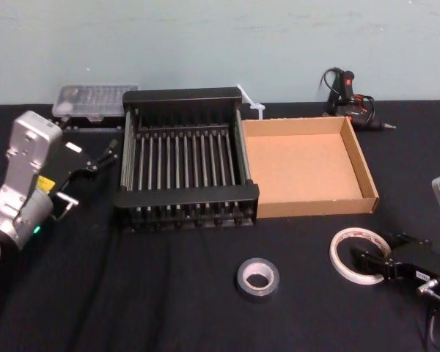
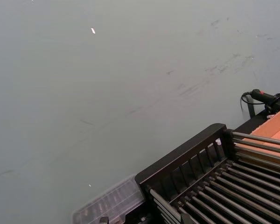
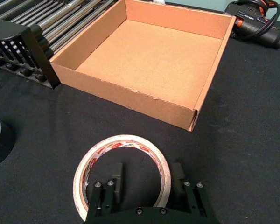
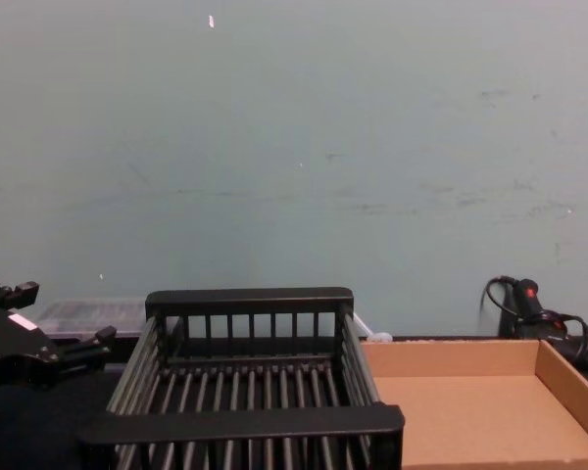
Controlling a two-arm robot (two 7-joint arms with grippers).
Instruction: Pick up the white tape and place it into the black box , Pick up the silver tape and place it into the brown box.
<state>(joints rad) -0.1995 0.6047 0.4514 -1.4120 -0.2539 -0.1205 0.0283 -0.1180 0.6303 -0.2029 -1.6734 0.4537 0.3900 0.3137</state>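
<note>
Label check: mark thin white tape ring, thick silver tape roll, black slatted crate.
white tape ring (image 3: 123, 140): right wrist view, far arc.
silver tape roll (image 1: 242, 277): head view, left band.
black crate (image 1: 187, 196): head view, front rim.

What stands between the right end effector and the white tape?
Nothing visible. The right end effector is open and straddles the rim of the white tape, one finger inside the ring and one outside.

Slatted black box (image 1: 187, 195), plain brown box (image 1: 315, 207)
</note>
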